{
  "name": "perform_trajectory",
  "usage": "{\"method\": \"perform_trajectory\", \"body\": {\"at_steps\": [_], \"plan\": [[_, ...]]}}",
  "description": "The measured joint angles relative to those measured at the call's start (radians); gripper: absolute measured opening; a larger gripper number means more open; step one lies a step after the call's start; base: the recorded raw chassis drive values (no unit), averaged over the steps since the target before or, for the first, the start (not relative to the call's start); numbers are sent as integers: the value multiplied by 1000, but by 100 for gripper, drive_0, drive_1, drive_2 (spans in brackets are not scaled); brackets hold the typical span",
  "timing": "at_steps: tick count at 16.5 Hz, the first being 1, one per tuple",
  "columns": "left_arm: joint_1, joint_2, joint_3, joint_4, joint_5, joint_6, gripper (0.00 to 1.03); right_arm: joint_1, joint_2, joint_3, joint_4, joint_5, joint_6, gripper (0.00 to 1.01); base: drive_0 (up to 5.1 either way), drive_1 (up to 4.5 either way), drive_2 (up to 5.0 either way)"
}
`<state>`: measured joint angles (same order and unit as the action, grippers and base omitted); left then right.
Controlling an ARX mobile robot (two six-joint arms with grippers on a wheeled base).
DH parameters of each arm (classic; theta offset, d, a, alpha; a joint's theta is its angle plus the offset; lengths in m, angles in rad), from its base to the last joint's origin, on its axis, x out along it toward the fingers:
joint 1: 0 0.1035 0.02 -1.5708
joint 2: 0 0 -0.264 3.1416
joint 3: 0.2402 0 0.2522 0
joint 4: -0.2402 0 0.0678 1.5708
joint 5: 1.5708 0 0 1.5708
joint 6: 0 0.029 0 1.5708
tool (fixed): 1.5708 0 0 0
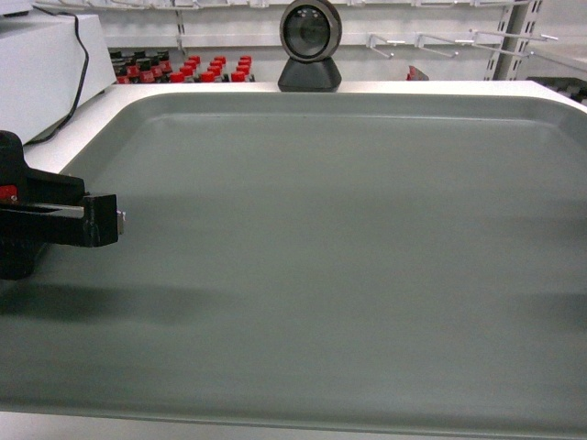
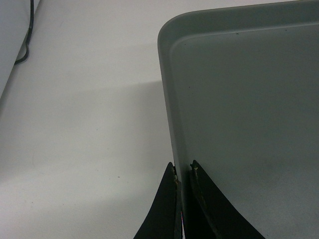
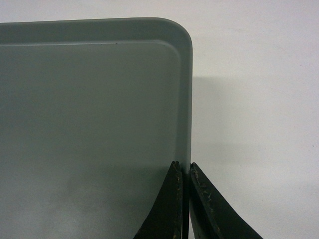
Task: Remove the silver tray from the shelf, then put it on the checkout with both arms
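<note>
The silver tray (image 1: pixel 321 257) fills most of the head view, lying flat over the white checkout (image 1: pixel 440 87). My left gripper (image 2: pixel 182 172) is shut on the tray's left rim, one finger inside the tray (image 2: pixel 249 99) and one outside over the checkout (image 2: pixel 84 124). In the head view the left gripper (image 1: pixel 92 220) shows at the left edge. My right gripper (image 3: pixel 183 169) is shut on the right rim of the tray (image 3: pixel 89 109), with the checkout (image 3: pixel 254 124) beside it; the head view does not show it. The tray casts a shadow on the tabletop; whether it touches I cannot tell.
A black round scanner (image 1: pixel 310 46) stands on the checkout just beyond the tray's far edge. A white box (image 1: pixel 37 64) with a black cable (image 1: pixel 83 64) sits at the far left. Behind are the white shelf (image 1: pixel 229 41) and red-capped bottles (image 1: pixel 183 69).
</note>
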<state>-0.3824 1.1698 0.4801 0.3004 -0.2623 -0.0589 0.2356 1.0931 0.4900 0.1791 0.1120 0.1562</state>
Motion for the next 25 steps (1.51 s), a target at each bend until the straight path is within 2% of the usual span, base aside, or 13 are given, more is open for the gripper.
{"method": "perform_trajectory", "body": {"at_steps": [3,4,5,7,9,13,17,21,25], "plan": [[0,0,0,0,0,0,4,0,0,0,0,0,0,2,0,0,0],[-60,38,62,-161,-208,-87,4,-10,24,-48,190,-55,0,2,0,0,0],[-84,108,106,-113,-385,-143,4,-47,146,-83,482,-168,2,2,0,0,0],[-78,157,145,-66,-384,-138,4,-65,182,-34,498,-190,-18,2,0,0,0],[-58,219,193,-52,-353,-142,4,-89,242,47,464,-214,-47,2,0,0,0],[-34,368,286,-69,-302,-143,4,-122,387,171,315,-214,-78,2,0,0,0],[-3,471,373,-50,-279,-114,4,-138,514,288,240,-216,-70,2,0,0,0],[16,536,451,-41,-279,-44,4,-130,577,362,180,-190,-40,2,0,0,0],[19,579,485,-64,-279,-37,4,-129,642,407,145,-169,-14,2,0,0,0]]}}
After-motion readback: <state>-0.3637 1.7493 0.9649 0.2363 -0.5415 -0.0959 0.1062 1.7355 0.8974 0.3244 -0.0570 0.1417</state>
